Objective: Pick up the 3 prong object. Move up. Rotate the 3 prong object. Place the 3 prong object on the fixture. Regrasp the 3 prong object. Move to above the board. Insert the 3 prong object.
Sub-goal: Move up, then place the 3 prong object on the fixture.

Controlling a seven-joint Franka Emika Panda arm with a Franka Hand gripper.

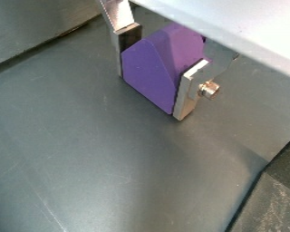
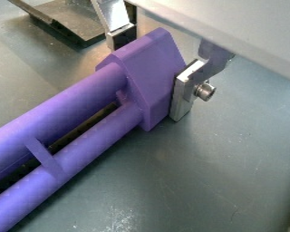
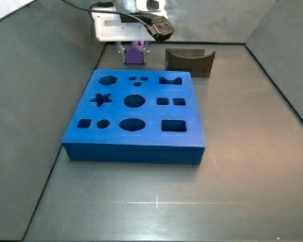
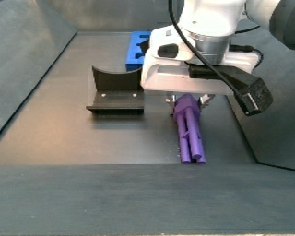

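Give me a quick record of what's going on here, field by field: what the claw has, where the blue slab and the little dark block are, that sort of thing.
gripper: low over the floor, fingers closed on the block end of the 3 prong object
3 prong object: purple, long, lying flat on the grey floor
fixture: dark scooped block, nothing on it, next to the purple piece
board: blue slab with cut-out holes, nothing inserted in the holes that show
task stage: grasp made, lift not yet visible

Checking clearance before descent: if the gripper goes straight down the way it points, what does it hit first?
The gripper is already shut on the purple peg, which appears to lie on the grey floor. Straight down likely meets the floor at once; depth unclear.
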